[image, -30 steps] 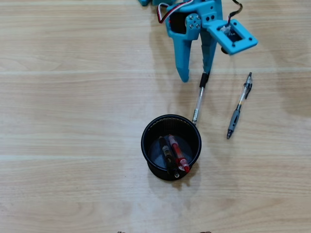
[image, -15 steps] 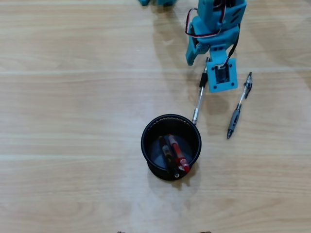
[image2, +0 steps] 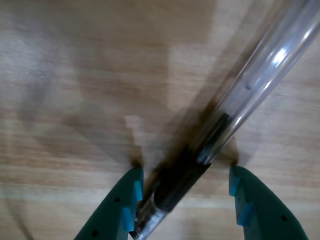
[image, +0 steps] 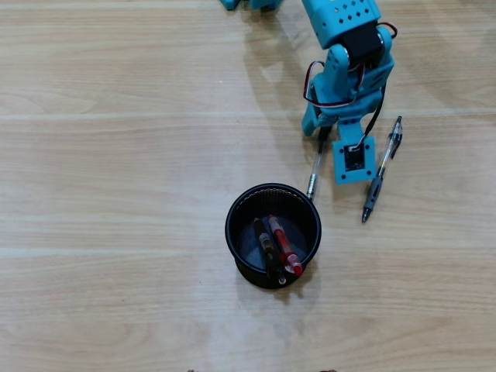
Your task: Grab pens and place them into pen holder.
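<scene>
Blue plastic fills part of the top of the overhead view, where the arm [image: 346, 54] reaches down over a pale wooden table [image: 116, 155]. Down at the wrist view, the gripper [image2: 183, 176] has its jaws partly open, one teal fingertip [image2: 131, 192] on each side of the clear pen with the black cap [image2: 220, 135], which lies flat on the wood between them; the left tip sits close against the black end, the right stands apart. From overhead, that pen's tip [image: 311, 186] rests just beside the rim of the pen holder [image: 235, 209]. Inside the black mesh cup lie a black pen [image: 265, 246] and a red pen [image: 284, 246]. A fourth, the grey-grip pen [image: 380, 174], lies on the table right of the gripper.
</scene>
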Motion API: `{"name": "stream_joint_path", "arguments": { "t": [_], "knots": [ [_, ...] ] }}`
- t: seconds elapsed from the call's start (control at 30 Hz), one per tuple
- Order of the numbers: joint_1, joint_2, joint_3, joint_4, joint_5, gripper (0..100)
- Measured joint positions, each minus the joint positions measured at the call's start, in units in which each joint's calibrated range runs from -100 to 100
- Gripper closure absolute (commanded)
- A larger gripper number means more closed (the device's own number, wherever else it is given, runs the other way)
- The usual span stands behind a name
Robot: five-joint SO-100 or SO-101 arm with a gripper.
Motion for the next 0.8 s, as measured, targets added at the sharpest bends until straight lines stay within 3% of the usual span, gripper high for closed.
{"name": "stream_joint_path", "arguments": {
  "t": [0.13, 0.2, 0.57, 0.8],
  "knots": [
    [0.17, 1.86, -1.06, -0.17, 0.05, 82],
    [0.00, 2.45, -1.33, -1.46, 0.05, 99],
    [3.88, -3.55, 5.49, -8.53, 0.26, 98],
    [5.91, -17.44, 3.28, -9.47, 4.90, 98]
  ]
}}
